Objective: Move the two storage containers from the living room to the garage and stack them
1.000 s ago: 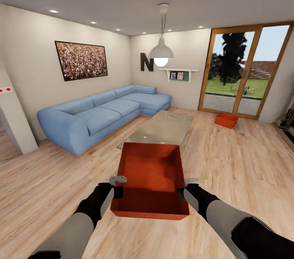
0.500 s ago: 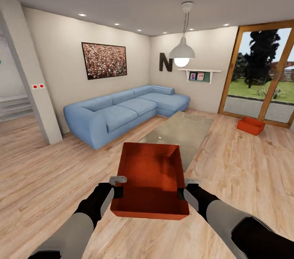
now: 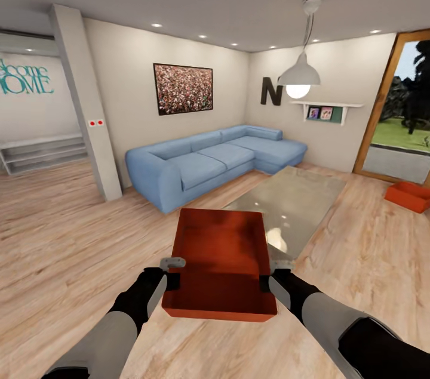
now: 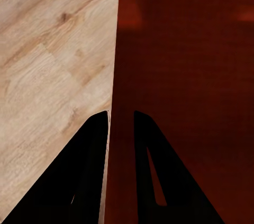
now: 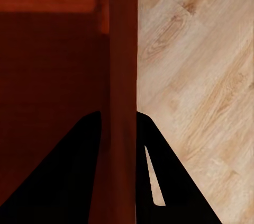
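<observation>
Both pincers clamp one storage container [image 3: 221,268] between them, left pincer [image 3: 174,271] and right pincer [image 3: 270,274] each pinching a side wall. Second container [image 3: 408,196] sits far off right. Uneven pull could slip a wall free.

1 orange-red open-top container [image 3: 220,268] is held level above the wood floor, empty, pinched at both side walls. 2nd identical container [image 3: 408,196] sits on the planks near the glass door, far right.
</observation>
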